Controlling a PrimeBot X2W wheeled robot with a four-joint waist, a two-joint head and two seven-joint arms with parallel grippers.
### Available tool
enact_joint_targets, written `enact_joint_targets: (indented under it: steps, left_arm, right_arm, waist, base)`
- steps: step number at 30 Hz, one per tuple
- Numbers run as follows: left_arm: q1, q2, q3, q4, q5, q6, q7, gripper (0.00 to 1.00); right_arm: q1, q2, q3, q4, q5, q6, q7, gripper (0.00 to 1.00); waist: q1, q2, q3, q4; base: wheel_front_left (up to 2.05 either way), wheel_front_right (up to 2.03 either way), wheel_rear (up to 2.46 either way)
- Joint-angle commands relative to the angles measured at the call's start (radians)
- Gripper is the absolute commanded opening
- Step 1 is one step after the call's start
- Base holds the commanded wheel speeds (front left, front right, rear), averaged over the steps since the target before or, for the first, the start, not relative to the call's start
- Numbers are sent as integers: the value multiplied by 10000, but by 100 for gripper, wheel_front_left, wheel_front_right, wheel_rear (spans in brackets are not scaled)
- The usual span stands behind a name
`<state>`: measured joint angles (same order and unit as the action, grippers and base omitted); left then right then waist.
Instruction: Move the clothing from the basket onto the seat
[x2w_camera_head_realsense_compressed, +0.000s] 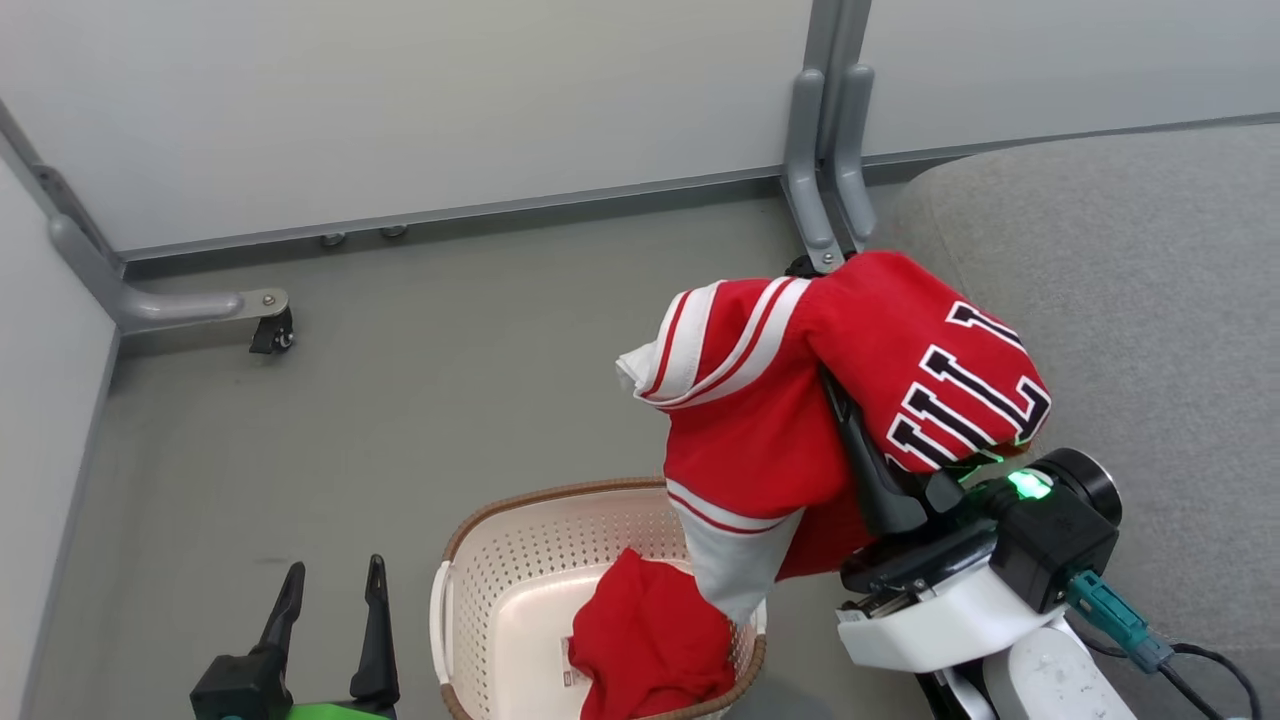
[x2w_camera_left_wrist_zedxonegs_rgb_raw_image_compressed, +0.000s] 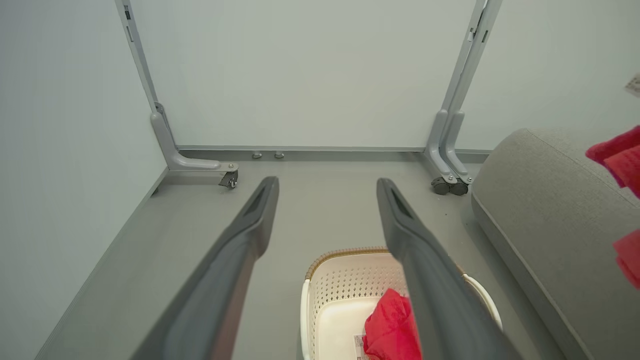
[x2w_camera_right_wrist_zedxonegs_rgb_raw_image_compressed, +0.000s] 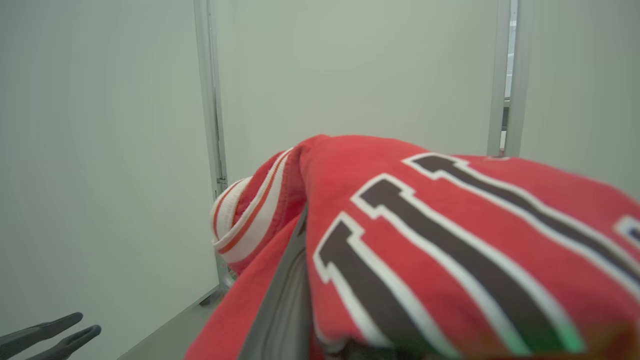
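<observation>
Hanging over the clamped dark fingers of the right gripper (x2w_camera_head_realsense_compressed: 862, 460), the red jersey with white stripe trim and black white-edged lettering (x2w_camera_head_realsense_compressed: 780, 400) is held high. Its pale hem trails at the rim of the small cream-white perforated plastic basket (x2w_camera_head_realsense_compressed: 520, 500). The height is probably to clear that rim (cloth drags). The large light-grey upholstered seat (x2w_camera_head_realsense_compressed: 1130, 300) is just to the right. A plain red shirt (x2w_camera_head_realsense_compressed: 650, 640) lies crumpled in the basket. The left gripper (x2w_camera_head_realsense_compressed: 335, 590) is spread wide and empty beside the basket, out of the way.
</observation>
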<state>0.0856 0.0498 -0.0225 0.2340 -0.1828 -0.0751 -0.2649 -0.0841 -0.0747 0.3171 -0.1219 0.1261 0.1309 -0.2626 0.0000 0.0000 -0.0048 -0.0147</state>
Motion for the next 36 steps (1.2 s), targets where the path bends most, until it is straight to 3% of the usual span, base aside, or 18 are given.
enact_joint_targets:
  steps: [1,24,36]
  left_arm:
    - [-128,17,-10,15,-34,-6,10,100]
    - [-1138,26,53,7,494,-124,8,100]
    - [-2270,29,-948,662,889,-483,8,100]
  right_arm:
    - [-77,-26,-43,-61,-55,-3,-35,0]
    - [-387,-22,-1099,-192,-85,-3,-35,0]
    - [338,209,-2763,-747,-361,-3,-34,0]
  waist:
    - [0,0,138,-467]
    - [0,0,1294,-4859]
    - [0,0,1904,-5260]
  base:
    - [0,0,0]
    - [0,0,0]
    - [0,0,0]
